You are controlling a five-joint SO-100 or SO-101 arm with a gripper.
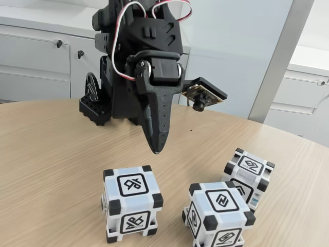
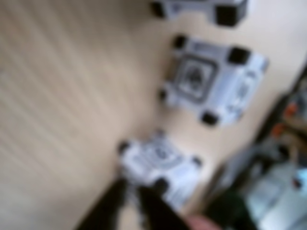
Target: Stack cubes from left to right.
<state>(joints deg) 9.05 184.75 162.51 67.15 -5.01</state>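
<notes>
In the fixed view three white cubes with black corners stand on the wooden table: one at the left (image 1: 131, 203), one in the middle front (image 1: 218, 213) and one behind it at the right (image 1: 249, 175), close together. My black gripper (image 1: 156, 149) points down, hanging above the table just behind the left cube, touching nothing, its fingers together in one tip. The blurred wrist view has the dark fingertips (image 2: 111, 206) at the bottom, right by one cube (image 2: 158, 165), with a second cube (image 2: 213, 81) farther up and a third (image 2: 199, 9) cut by the top edge.
The arm's base (image 1: 95, 105) stands at the back of the round wooden table (image 1: 46, 164), whose edge curves away at the right. White cabinets (image 1: 36, 62) line the wall behind. Blurred clutter (image 2: 268, 182) lies beyond the table edge in the wrist view.
</notes>
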